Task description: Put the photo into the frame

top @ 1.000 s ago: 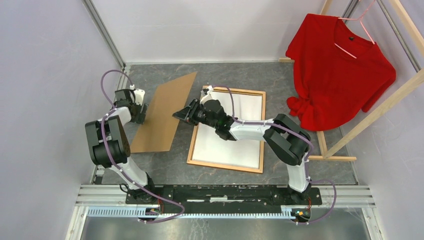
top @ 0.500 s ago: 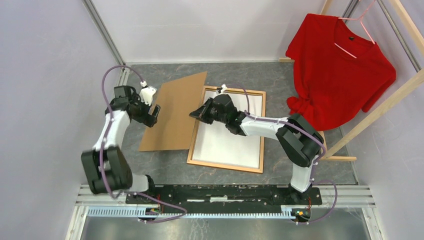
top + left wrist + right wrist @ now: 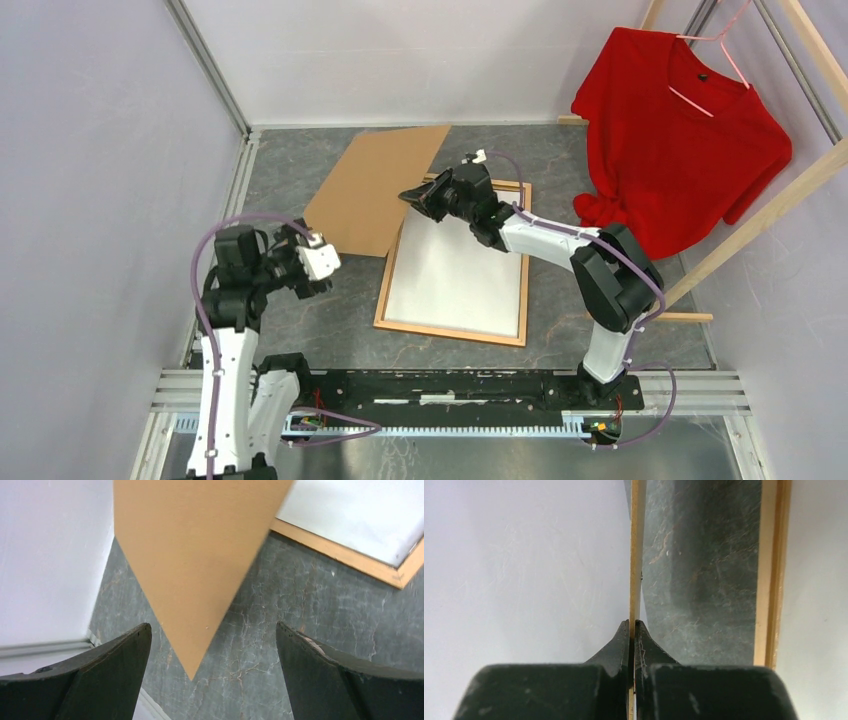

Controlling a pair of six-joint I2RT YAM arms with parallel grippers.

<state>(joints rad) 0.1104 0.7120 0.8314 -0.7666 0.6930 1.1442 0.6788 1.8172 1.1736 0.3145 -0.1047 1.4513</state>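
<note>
The orange-brown frame (image 3: 384, 300) lies flat on the table. The photo (image 3: 460, 280) lies inside it, white back up. My right gripper (image 3: 418, 195) is shut on the edge of the brown cardboard backing board (image 3: 375, 190) and holds it raised and tilted over the frame's far left corner. In the right wrist view the gripper (image 3: 632, 622) pinches the board edge-on (image 3: 636, 540), with the frame rail (image 3: 769, 570) to the right. My left gripper (image 3: 325, 262) is open and empty, left of the frame. Its wrist view shows the gripper (image 3: 212, 645), the board's corner (image 3: 195, 555) and the frame (image 3: 345, 560).
A red shirt (image 3: 680, 130) hangs on a pale wooden clothes rack (image 3: 760, 215) at the back right, close to the frame's right side. Grey walls close in the left and the back. A metal rail (image 3: 450, 385) runs along the near edge.
My right gripper has carried the backing board towards the back. My left gripper has come away from the board's left edge and risen.
</note>
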